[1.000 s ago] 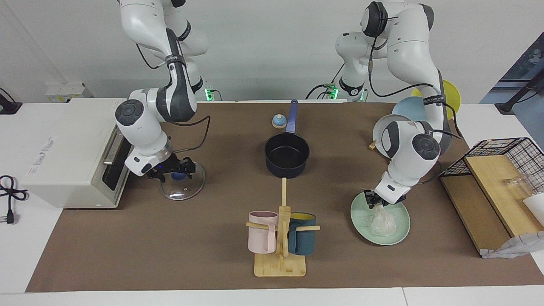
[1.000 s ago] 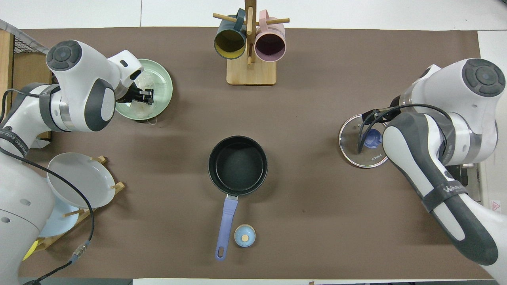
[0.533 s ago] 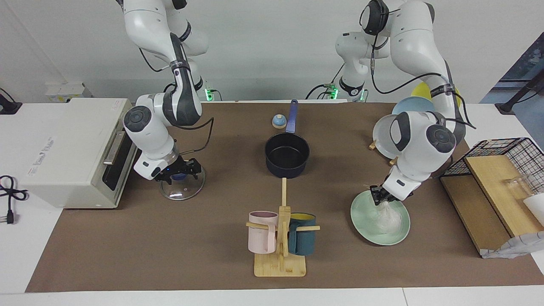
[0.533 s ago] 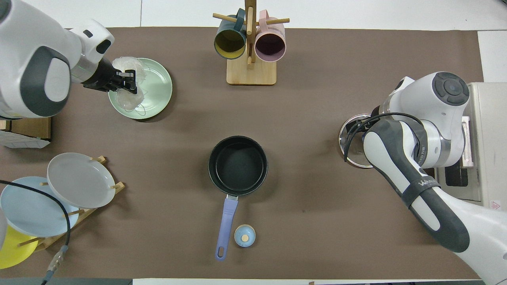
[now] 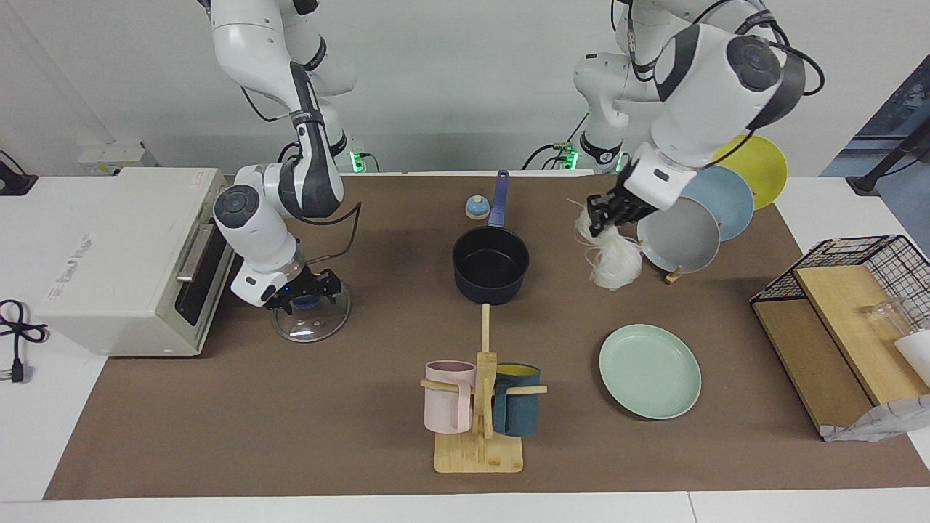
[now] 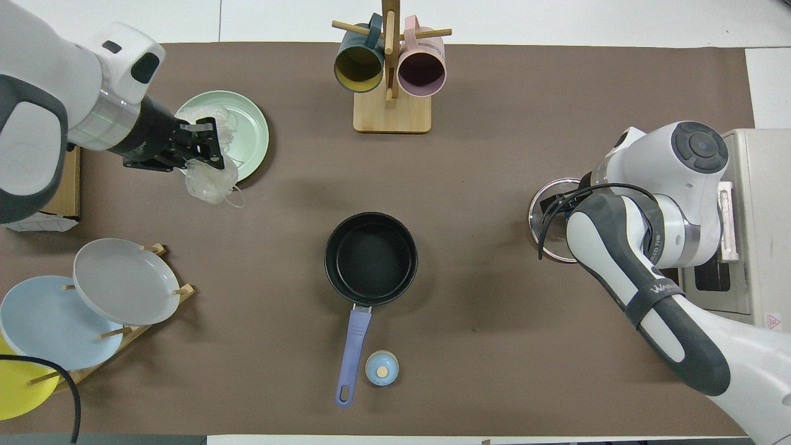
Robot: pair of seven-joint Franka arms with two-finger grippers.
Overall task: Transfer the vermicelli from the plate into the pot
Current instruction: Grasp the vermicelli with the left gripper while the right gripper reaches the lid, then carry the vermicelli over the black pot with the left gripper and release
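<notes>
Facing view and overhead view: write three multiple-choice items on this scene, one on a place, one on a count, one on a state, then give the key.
1. Where is the vermicelli?
A. on the mint plate
B. hanging from the left gripper, up in the air
C. in the pot

2. How many mugs hang on the mug stand?
A. one
B. two
C. four

3. What is in the pot?
A. nothing
B. vermicelli
C. the glass lid

Key: 1 B, the left gripper is shut on the clump and the mint plate is bare; 2 B, one pink, one teal; 3 A, its black inside shows bare.
</notes>
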